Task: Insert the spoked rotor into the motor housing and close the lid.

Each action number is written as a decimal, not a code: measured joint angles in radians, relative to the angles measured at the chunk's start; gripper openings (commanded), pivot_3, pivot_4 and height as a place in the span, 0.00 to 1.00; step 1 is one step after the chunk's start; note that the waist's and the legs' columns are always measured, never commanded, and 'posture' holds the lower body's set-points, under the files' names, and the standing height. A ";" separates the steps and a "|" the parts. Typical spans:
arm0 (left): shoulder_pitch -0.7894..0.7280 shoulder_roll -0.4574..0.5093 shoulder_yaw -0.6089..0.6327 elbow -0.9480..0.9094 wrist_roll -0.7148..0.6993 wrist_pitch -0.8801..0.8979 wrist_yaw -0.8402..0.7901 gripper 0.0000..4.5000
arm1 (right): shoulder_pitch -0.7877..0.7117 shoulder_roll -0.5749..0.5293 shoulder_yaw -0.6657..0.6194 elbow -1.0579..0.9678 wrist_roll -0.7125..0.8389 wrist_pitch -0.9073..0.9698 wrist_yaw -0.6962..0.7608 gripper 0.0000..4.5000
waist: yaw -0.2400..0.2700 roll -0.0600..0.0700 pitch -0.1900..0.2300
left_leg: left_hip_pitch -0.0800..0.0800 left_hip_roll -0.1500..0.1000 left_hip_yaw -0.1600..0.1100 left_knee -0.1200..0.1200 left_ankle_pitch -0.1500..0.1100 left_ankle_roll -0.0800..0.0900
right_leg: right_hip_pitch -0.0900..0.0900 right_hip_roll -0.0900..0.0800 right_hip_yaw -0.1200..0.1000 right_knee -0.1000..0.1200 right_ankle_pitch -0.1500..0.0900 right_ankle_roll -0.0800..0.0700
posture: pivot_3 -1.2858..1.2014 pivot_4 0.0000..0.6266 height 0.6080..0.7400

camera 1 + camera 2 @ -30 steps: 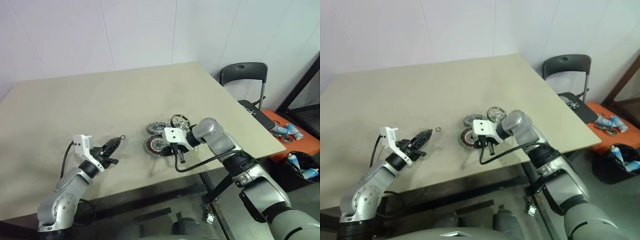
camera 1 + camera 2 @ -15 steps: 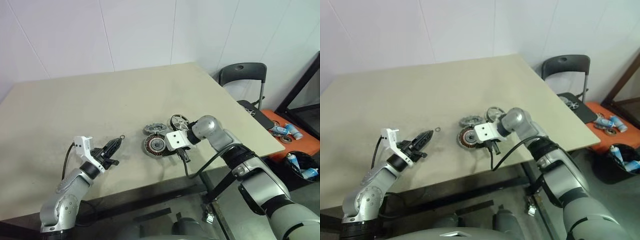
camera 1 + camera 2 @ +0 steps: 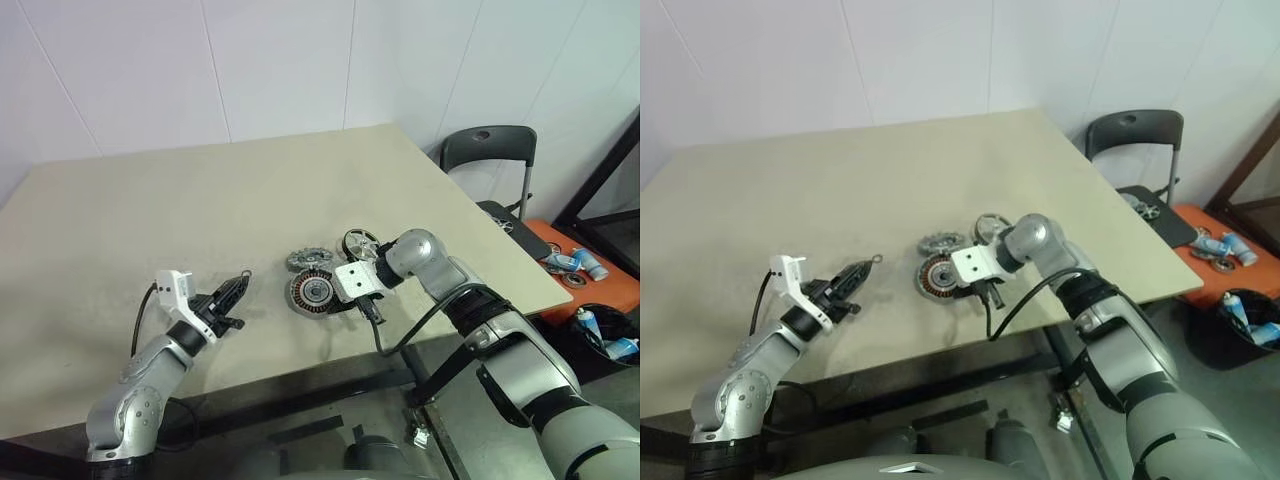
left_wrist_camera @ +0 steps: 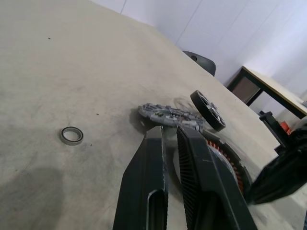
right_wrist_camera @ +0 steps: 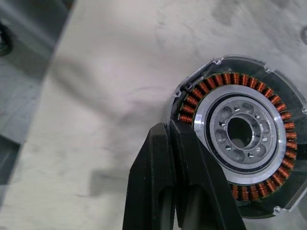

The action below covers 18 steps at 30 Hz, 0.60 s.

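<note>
Black right gripper (image 5: 175, 139) jaws are pressed together, empty, tips at the near rim of the round copper-wound motor housing (image 5: 242, 143) on the beige table (image 3: 150, 210); a sideways nudge could skid it. Left gripper (image 4: 172, 143) jaws, nearly together, hold nothing, while the shiny silver spoked rotor (image 3: 358, 243) and dull grey notched lid (image 3: 310, 260) lie just beyond, risking a knock.

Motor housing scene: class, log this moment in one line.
motor housing: open, on table | spoked rotor: beside it | lid: off | right gripper: shut at housing rim | left gripper: shut, empty

No readable text, label, brand, number or sign appears on anything.
</note>
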 measured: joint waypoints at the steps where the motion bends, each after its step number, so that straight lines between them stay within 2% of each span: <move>1: 0.000 0.000 -0.001 -0.007 -0.004 0.004 0.001 0.11 | 0.001 0.000 -0.003 -0.005 0.012 0.004 0.006 0.15 | 0.000 0.000 0.000 | 0.000 0.000 0.000 0.000 0.000 0.000 | 0.000 0.000 0.000 0.000 0.000 0.000 | 0.52 0.00 1.00; 5: 0.000 0.000 -0.005 -0.031 -0.019 0.020 0.009 0.11 | 0.002 0.003 -0.005 -0.040 0.029 0.045 -0.003 0.44 | -0.001 0.000 0.000 | 0.001 0.000 0.000 0.000 0.000 0.000 | 0.000 0.000 0.000 0.001 0.000 0.000 | 0.52 0.00 1.00; 11: 0.000 0.000 -0.005 -0.049 -0.032 0.038 0.026 0.11 | 0.003 -0.005 -0.017 -0.118 0.069 0.206 0.018 0.44 | 0.001 0.000 0.000 | 0.000 0.000 0.000 0.000 0.000 0.000 | 0.000 -0.001 0.000 0.000 0.000 -0.001 | 0.52 0.00 1.00; 14: 0.002 0.000 -0.005 -0.054 -0.034 0.040 0.035 0.11 | 0.006 -0.042 -0.046 -0.190 0.099 0.309 0.023 0.44 | 0.005 0.000 0.000 | 0.000 0.000 0.000 0.000 0.000 0.000 | 0.000 -0.002 0.000 0.000 0.000 -0.001 | 0.52 0.00 1.00; 17: 0.003 0.000 -0.005 -0.064 -0.041 0.046 0.040 0.11 | 0.001 -0.055 -0.173 -0.316 0.225 0.564 -0.011 0.44 | 0.007 0.000 0.000 | 0.000 0.000 -0.001 0.000 0.000 0.000 | 0.000 -0.003 0.001 0.000 0.000 -0.001 | 0.52 0.00 1.00; 18: 0.003 0.001 -0.005 -0.074 -0.054 0.053 0.038 0.11 | -0.003 -0.054 -0.242 -0.358 0.272 0.658 -0.065 0.44 | 0.007 0.000 0.000 | 0.000 0.001 -0.001 0.000 0.000 0.000 | -0.001 -0.003 0.001 0.000 0.000 -0.001 | 0.52 0.00 1.00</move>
